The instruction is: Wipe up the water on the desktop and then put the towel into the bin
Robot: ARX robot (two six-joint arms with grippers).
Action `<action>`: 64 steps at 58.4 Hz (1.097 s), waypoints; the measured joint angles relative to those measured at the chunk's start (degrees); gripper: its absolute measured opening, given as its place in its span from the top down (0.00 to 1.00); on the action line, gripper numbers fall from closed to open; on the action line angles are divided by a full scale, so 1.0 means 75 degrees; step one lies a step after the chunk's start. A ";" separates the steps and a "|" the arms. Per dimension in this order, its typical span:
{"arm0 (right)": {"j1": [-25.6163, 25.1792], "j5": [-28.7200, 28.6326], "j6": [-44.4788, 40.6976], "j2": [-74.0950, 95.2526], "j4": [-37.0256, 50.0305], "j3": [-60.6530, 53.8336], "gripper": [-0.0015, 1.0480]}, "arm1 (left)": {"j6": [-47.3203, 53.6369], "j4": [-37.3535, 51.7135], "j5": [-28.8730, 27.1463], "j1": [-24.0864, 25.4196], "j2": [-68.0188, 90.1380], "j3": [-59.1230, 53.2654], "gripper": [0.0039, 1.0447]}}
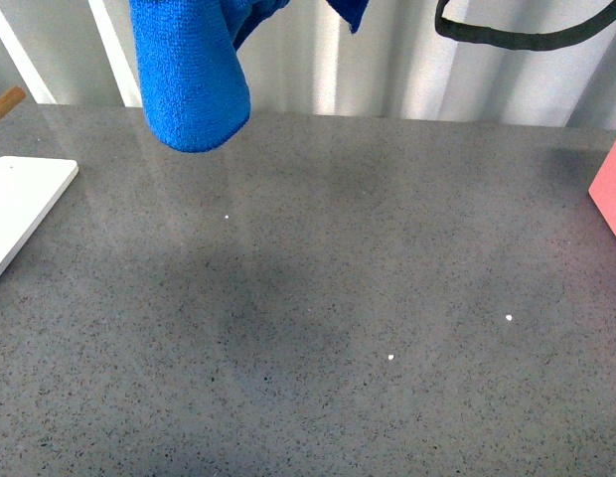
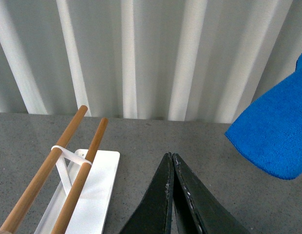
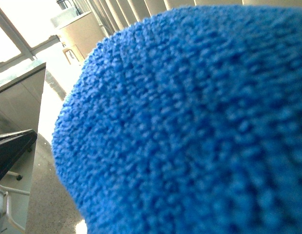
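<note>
The blue plush towel [image 1: 192, 75] hangs folded from above the top edge of the front view, its lower end clear of the dark-grey speckled desktop [image 1: 318, 328]. My right gripper is shut on the towel; only one finger tip shows, because the towel [image 3: 190, 126] fills most of the right wrist view. The towel's lower end also shows in the left wrist view [image 2: 275, 136], to one side of my left gripper [image 2: 170, 157]. The left gripper is shut and empty, low over the desktop [image 2: 141, 139]. No bin shows. A faint darker patch lies mid-desktop.
A flat white board [image 1: 20, 204] lies at the desktop's left edge. A white stand with two wooden rods [image 2: 75, 170] sits near the left gripper. A pink object [image 1: 611, 194] is at the right edge. A black cable [image 1: 527, 35] hangs against the corrugated back wall.
</note>
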 joint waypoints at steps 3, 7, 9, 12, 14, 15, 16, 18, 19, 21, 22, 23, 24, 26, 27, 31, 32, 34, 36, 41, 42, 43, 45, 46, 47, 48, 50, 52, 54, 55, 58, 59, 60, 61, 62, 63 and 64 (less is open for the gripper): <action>0.0000 0.0006 -0.0017 -0.0032 -0.0012 0.0000 0.94 | 0.0000 -0.0137 0.0006 0.0000 -0.0216 -0.0082 0.97; 0.0000 0.0009 -0.0020 -0.0064 -0.0012 0.0000 0.94 | 0.0000 -0.0274 0.0023 0.0000 -0.0425 -0.0152 0.97; 0.0003 0.0015 -0.0017 -0.0087 -0.0012 0.0000 0.94 | 0.0000 -0.0393 0.0023 0.0003 -0.0600 -0.0198 0.97; 0.0003 0.0026 -0.0020 -0.0111 -0.0012 0.0000 0.94 | 0.0000 -0.0600 0.0023 0.0000 -0.0895 -0.0280 0.97; 0.0009 0.0026 -0.0026 -0.0114 -0.0012 0.0000 0.94 | 0.0000 -0.0731 0.0023 0.0000 -0.1061 -0.0326 0.97; 0.0009 0.0026 -0.0029 -0.0114 -0.0012 -0.0003 0.94 | 0.0000 -0.0796 0.0023 0.0000 -0.1145 -0.0347 0.97; 0.0009 0.0026 -0.0032 -0.0114 -0.0012 -0.0003 0.94 | 0.0000 -0.0801 0.0023 0.0000 -0.1183 -0.0385 0.97; 0.0009 0.0026 -0.0038 -0.0114 -0.0012 -0.0020 0.94 | 0.0000 -0.0609 0.0023 0.0000 -0.1230 -0.0530 0.97; 0.0009 0.0026 -0.0044 -0.0114 -0.0012 -0.0026 0.94 | 0.0003 -0.0627 0.0029 0.0000 -0.1288 -0.0530 0.97; 0.0009 0.0026 -0.0047 -0.0114 -0.0015 -0.0041 0.94 | 0.0003 -0.0694 0.0026 0.0000 -0.1416 -0.0533 0.97; 0.0009 0.0029 -0.0050 -0.0114 -0.0012 -0.0044 0.94 | 0.0003 -0.0734 0.0026 0.0000 -0.1451 -0.0533 0.97; 0.0009 0.0026 -0.0055 -0.0114 -0.0012 -0.0044 0.94 | 0.0003 -0.0822 0.0029 0.0000 -0.1527 -0.0533 0.97; 0.0009 0.0026 -0.0061 -0.0114 -0.0012 -0.0044 0.94 | 0.0003 -0.0863 0.0026 0.0000 -0.1568 -0.0533 0.97; 0.0009 0.0029 -0.0064 -0.0114 -0.0009 -0.0050 0.94 | 0.0003 -0.0991 0.0029 0.0000 -0.1702 -0.0533 0.97; 0.0009 0.0026 -0.0064 -0.0114 -0.0009 -0.0052 0.94 | 0.0003 -0.1035 0.0026 0.0000 -0.1746 -0.0533 0.97; 0.0009 0.0032 -0.0064 -0.0114 -0.0003 -0.0070 0.94 | 0.0003 -0.1323 0.0026 0.0000 -0.2060 -0.0533 0.97; 0.0009 0.0032 -0.0064 -0.0114 -0.0003 -0.0070 0.94 | 0.0003 -0.1399 0.0026 0.0003 -0.2148 -0.0533 0.97; 0.0009 0.0032 -0.0064 -0.0114 0.0009 -0.0070 0.94 | 0.0003 -0.1582 0.0026 0.0003 -0.2363 -0.0533 0.97; 0.0009 0.0032 -0.0064 -0.0114 0.0015 -0.0070 0.94 | 0.0003 -0.1728 0.0026 0.0000 -0.2512 -0.0533 0.97; 0.0009 0.0032 -0.0070 -0.0114 0.0020 -0.0073 0.94 | 0.0003 -0.2020 0.0029 0.0000 -0.2792 -0.0533 0.97; 0.0009 0.0029 -0.0076 -0.0114 0.0012 -0.0073 0.94 | 0.0003 -0.2052 0.0029 0.0003 -0.2827 -0.0533 0.97; 0.0009 0.0032 -0.0085 -0.0114 -0.0003 -0.0073 0.94 | 0.0003 -0.2116 0.0026 0.0000 -0.2891 -0.0533 0.97; 0.0009 0.0032 -0.0096 -0.0114 -0.0032 -0.0073 0.94 | 0.0003 -0.2244 0.0026 0.0000 -0.3028 -0.0533 0.97; 0.0009 0.0032 -0.0102 -0.0114 -0.0050 -0.0073 0.94 | 0.0003 -0.2302 0.0029 0.0000 -0.3092 -0.0533 0.97; 0.0009 0.0035 -0.0111 -0.0114 -0.0076 -0.0073 0.94 | 0.0003 -0.2361 0.0029 0.0000 -0.3153 -0.0533 0.97; 0.0012 0.0035 -0.0119 -0.0114 -0.0096 -0.0073 0.94 | 0.0003 -0.2419 0.0026 0.0000 -0.3214 -0.0533 0.97; 0.0012 0.0050 -0.0157 -0.0114 -0.0137 -0.0073 0.94 | 0.0003 -0.2562 0.0026 0.0000 -0.3354 -0.0533 0.97; 0.0015 0.0064 -0.0184 -0.0114 -0.0160 -0.0073 0.94 | 0.0003 -0.2643 0.0026 0.0000 -0.3436 -0.0533 0.97; 0.0015 0.0090 -0.0204 -0.0114 -0.0169 -0.0073 0.94 | 0.0003 -0.2722 0.0029 0.0000 -0.3512 -0.0533 0.97; 0.0015 0.0105 -0.0213 -0.0114 -0.0169 -0.0073 0.94 | 0.0003 -0.2774 0.0026 0.0000 -0.3564 -0.0533 0.97; 0.0012 0.0119 -0.0227 -0.0114 -0.0175 -0.0073 0.94 | 0.0003 -0.2873 0.0029 0.0000 -0.3669 -0.0533 0.97; 0.0012 0.0122 -0.0236 -0.0114 -0.0178 -0.0073 0.94 | 0.0003 -0.2897 0.0026 0.0000 -0.3692 -0.0533 0.97; 0.0012 0.0128 -0.0239 -0.0114 -0.0178 -0.0073 0.94 | 0.0003 -0.2943 0.0029 0.0000 -0.3739 -0.0533 0.97; 0.0012 0.0131 -0.0242 -0.0114 -0.0181 -0.0073 0.94 | 0.0003 -0.2964 0.0026 0.0003 -0.3762 -0.0533 0.97; 0.0012 0.0140 -0.0245 -0.0114 -0.0187 -0.0073 0.94 | 0.0003 -0.3010 0.0026 0.0000 -0.3806 -0.0533 0.97; 0.0012 0.0143 -0.0245 -0.0114 -0.0189 -0.0073 0.94 | 0.0003 -0.3034 0.0029 0.0000 -0.3826 -0.0533 0.97; 0.0012 0.0146 -0.0251 -0.0114 -0.0189 -0.0073 0.94 | 0.0003 -0.3077 0.0029 0.0003 -0.3870 -0.0533 0.97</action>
